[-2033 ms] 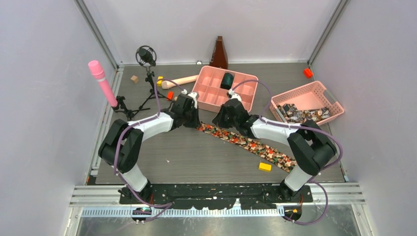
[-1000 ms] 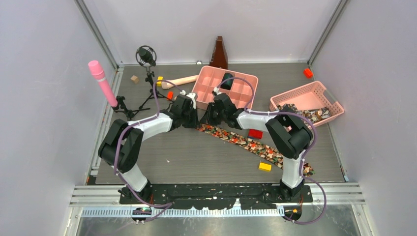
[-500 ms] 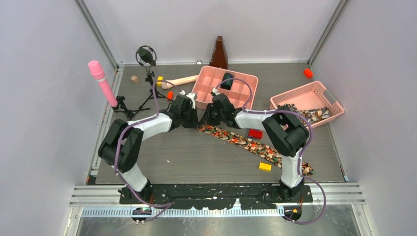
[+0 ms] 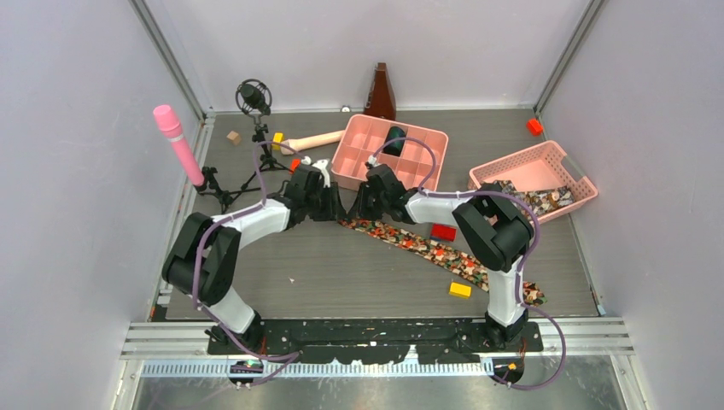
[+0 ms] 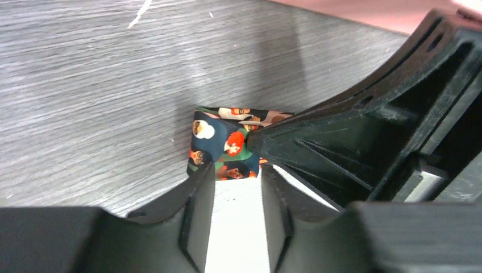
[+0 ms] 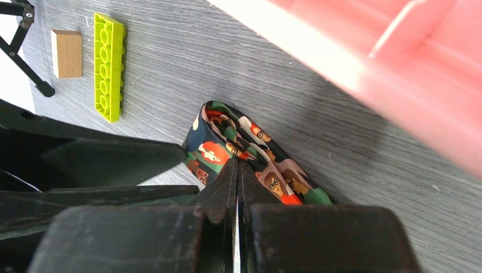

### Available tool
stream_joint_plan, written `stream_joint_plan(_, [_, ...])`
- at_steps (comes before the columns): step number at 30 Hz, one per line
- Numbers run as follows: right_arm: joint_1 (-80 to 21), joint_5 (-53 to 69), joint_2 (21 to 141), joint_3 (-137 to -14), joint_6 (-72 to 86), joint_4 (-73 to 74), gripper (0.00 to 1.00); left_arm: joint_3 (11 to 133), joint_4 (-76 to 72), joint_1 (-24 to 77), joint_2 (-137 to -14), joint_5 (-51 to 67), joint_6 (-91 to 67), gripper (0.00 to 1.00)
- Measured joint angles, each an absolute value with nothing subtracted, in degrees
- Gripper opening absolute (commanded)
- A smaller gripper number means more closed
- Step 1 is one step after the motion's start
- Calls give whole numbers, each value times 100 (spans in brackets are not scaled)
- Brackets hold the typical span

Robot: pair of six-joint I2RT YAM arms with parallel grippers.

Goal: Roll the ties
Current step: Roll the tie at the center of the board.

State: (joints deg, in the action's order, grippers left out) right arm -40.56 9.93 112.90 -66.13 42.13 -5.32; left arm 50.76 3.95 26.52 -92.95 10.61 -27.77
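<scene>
One of the ties [image 4: 427, 248], dark with a red, orange and green print, lies slantwise across the table. Its upper-left end [image 5: 221, 142] is folded over into a small loop [image 6: 227, 139]. My left gripper [image 5: 237, 173] is low on the table with its jaws a little apart, and the folded end sits just beyond its tips. The right gripper [image 6: 237, 165] faces it from the other side, shut, its tips pressed against the fold. From above, the left gripper [image 4: 335, 208] and right gripper [image 4: 359, 208] almost meet over that end.
A pink compartment tray [image 4: 359, 158] stands right behind the grippers. At the right is a pink basket [image 4: 534, 175] with patterned fabric in it. A red block [image 4: 442, 231] and a yellow block [image 4: 460, 289] lie by the tie. A lime brick [image 6: 108, 65] and a microphone tripod [image 4: 253, 98] are on the left.
The left jaws have parted and drawn back a little from the folded end. Earlier the right gripper moved left along the tie to that end, where it now holds still.
</scene>
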Motion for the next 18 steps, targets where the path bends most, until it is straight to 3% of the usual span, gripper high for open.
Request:
stream_joint_plan(5, [-4060, 965, 11290, -6613, 4195, -499, 0, 4884, 104, 2370, -9170, 1144, -2917, 54])
stream_joint_plan(18, [-4071, 921, 11290, -6635, 4189, -443, 0, 4639, -609, 2082, -9435, 1745, -3282, 59])
